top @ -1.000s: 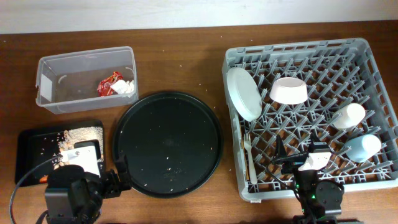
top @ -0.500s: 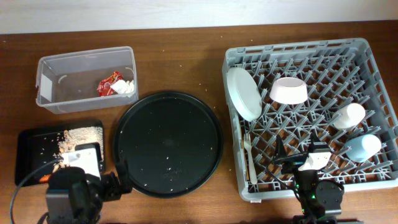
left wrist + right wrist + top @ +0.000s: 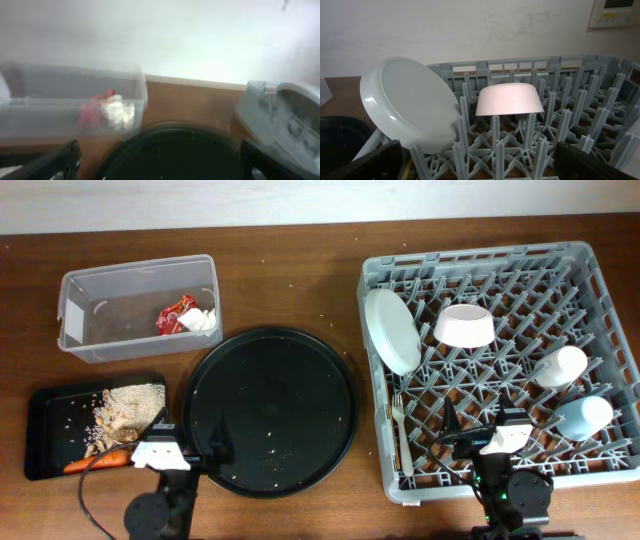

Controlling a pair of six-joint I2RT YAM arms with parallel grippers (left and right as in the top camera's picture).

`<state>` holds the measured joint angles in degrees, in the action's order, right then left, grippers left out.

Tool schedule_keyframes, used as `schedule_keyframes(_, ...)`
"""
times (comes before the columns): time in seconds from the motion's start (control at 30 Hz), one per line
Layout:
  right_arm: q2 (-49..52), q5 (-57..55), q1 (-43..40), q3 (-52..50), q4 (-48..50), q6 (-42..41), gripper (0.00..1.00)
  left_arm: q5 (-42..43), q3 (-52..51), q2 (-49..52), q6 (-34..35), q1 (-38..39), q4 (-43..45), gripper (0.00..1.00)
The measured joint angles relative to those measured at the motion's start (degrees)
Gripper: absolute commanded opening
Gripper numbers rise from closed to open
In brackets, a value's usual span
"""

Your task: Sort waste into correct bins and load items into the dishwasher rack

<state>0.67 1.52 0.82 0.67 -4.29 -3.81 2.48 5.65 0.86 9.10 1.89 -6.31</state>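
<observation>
The grey plastic dishwasher rack, a square crate with a lattice floor and rows of upright pegs, lay under and ahead of the right gripper. Its jaws stood wide over the rack's near edge, holding nothing. The left gripper also had wide, empty jaws, at the left rim of the round black tray, which spread smooth and glossy to their right.

The clear rectangular tub sat ahead and to the left of the left jaws. The shallow black tray lay just beside them on the left, on the wooden bench.

A wide pale-grey bowl stood on edge between pegs, ahead-left of the right jaws. A small whitish-pink bowl sat upside down straight ahead. A pale cream cup and a light-blue cup lay to their right, and a white fork lay flat just to their left.

Grainy rice and brown scraps and an orange carrot filled the shallow tray. A crumpled red wrapper and a white tissue touched each other in the tub.
</observation>
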Motion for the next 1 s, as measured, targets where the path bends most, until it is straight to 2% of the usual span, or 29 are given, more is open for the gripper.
schedule_keyframes(0.07,0.02,0.00,0.00,0.02,0.02,-0.02,0.98,-1.75,-3.32,-0.11,-1.09,0.00,7.54,0.99)
schedule_keyframes(0.23,0.02,0.00,-0.02,0.00,0.02,-0.02,0.99,-4.90,-4.81,-0.17,-2.93,0.00,1.75,0.99)
schedule_keyframes(1.0,0.02,0.00,0.00,0.00,0.02,-0.02,0.98,-5.75,-4.81,-0.17,-3.15,0.00,1.77,0.99)
